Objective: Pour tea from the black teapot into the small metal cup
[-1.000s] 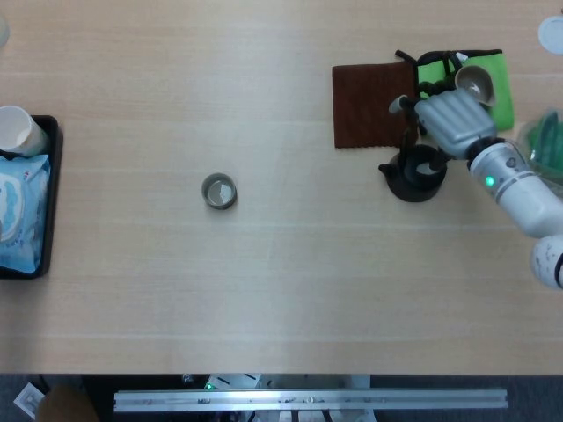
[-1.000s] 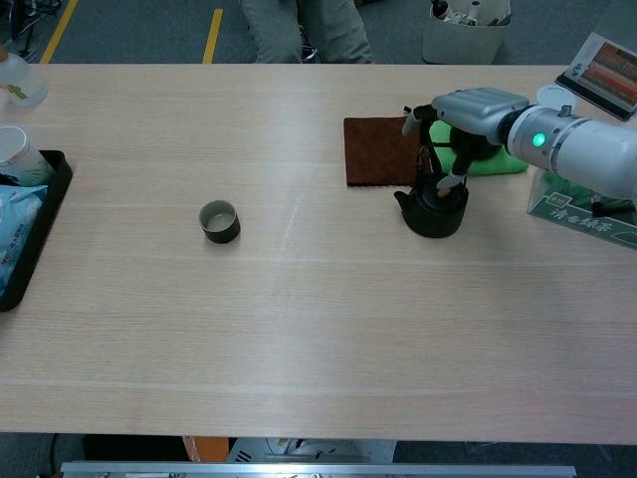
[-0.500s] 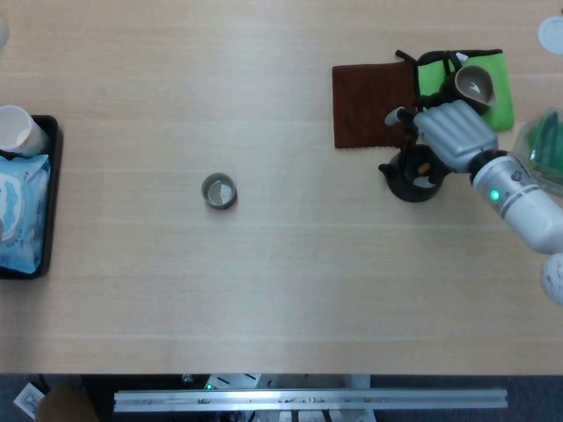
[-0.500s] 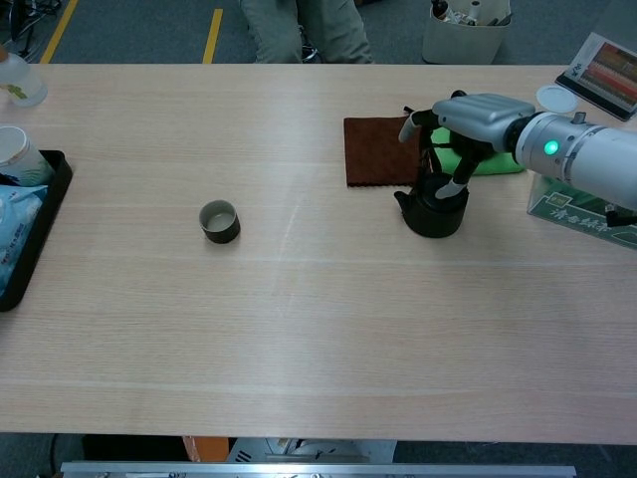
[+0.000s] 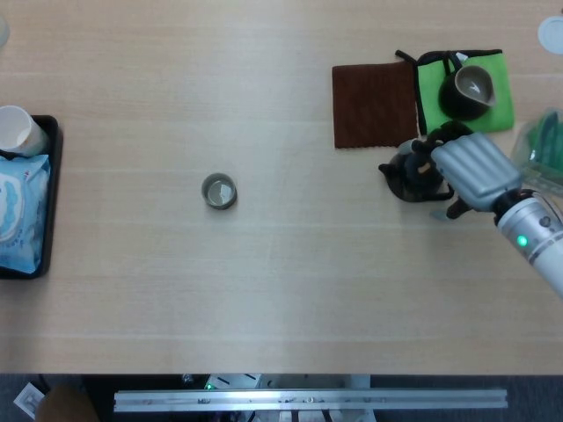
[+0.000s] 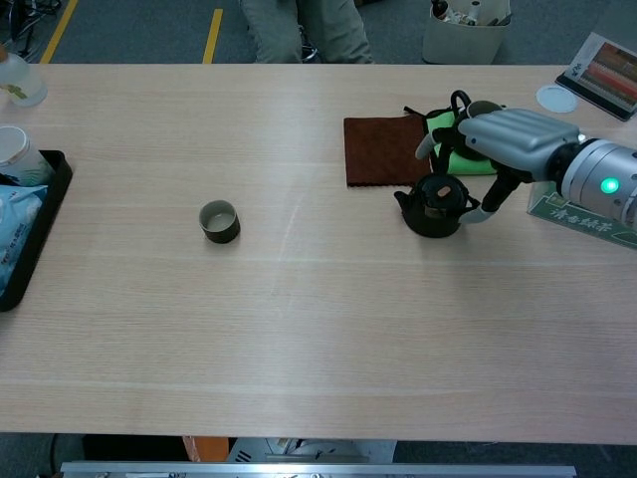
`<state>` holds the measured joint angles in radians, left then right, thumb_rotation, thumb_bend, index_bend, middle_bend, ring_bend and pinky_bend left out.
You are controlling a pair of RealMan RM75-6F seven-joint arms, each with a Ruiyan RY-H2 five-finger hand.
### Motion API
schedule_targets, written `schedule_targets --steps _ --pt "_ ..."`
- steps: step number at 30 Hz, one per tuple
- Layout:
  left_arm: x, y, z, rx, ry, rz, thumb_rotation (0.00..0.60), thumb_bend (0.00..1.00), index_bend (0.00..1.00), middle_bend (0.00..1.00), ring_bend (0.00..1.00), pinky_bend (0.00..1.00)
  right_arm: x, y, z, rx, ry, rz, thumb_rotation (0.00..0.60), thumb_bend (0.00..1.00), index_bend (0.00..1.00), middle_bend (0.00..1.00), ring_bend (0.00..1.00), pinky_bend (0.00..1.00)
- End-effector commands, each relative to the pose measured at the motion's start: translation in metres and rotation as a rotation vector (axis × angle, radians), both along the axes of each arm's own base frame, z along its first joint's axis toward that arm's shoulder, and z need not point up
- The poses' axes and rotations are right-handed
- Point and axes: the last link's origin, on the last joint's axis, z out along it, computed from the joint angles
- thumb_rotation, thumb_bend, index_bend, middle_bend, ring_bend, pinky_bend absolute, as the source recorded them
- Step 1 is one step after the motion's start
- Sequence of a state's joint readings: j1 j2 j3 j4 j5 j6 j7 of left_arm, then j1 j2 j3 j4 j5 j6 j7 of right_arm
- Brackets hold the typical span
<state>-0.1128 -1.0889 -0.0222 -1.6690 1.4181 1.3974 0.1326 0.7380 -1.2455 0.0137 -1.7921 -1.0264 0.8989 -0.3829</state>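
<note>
A brown cloth [image 5: 374, 105] and a green cloth [image 5: 431, 83] bearing a dark pitcher [image 5: 471, 90] lie near the table's far right corner; a black tray [image 5: 48, 202] with a paper cup [image 5: 19, 130] and a blue packet [image 5: 18, 220] sits at the left edge.

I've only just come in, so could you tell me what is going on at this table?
The robot's right hand is at the black teapot, on the table by the brown cloth. Its fingers reach over the pot's right side, but whether they grip the handle cannot be told. The pot stands upright. The small metal cup waits far to the left, and nothing has been poured. The left hand is out of view.
</note>
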Motion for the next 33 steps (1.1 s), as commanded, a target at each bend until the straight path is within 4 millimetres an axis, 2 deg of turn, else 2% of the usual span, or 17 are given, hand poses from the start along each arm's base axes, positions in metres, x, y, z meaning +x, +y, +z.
schedule_targets --steps 1,4,10,18,33 --pt "0.0 0.0 0.0 0.0 -0.004 -0.004 0.6 0.42 0.07 0.11 0.09 0.08 -0.001 0.006 0.007 -0.051 -0.014 0.023 0.6 0.02 0.22 0.4 0.21 0.14" --pt "0.0 -0.001 0.001 -0.001 -0.009 -0.005 0.6 0.42 0.07 0.11 0.09 0.08 -0.004 0.008 0.008 -0.073 0.001 0.04 0.6 0.07 0.22 0.37 0.22 0.12" --pt "-0.002 -0.003 0.003 0.001 -0.013 -0.003 0.6 0.42 0.07 0.11 0.09 0.08 -0.013 0.009 0.006 -0.062 0.043 0.015 0.6 0.08 0.31 0.37 0.24 0.07" --pt "-0.003 -0.006 0.005 0.003 -0.017 -0.006 0.6 0.42 0.07 0.11 0.09 0.08 -0.018 0.013 0.0 -0.051 0.055 -0.01 0.6 0.08 0.31 0.41 0.25 0.05" --pt "-0.005 -0.007 0.006 -0.004 -0.027 -0.013 0.6 0.42 0.07 0.12 0.09 0.08 -0.022 0.021 -0.021 -0.026 0.067 -0.043 0.6 0.08 0.33 0.42 0.27 0.05"
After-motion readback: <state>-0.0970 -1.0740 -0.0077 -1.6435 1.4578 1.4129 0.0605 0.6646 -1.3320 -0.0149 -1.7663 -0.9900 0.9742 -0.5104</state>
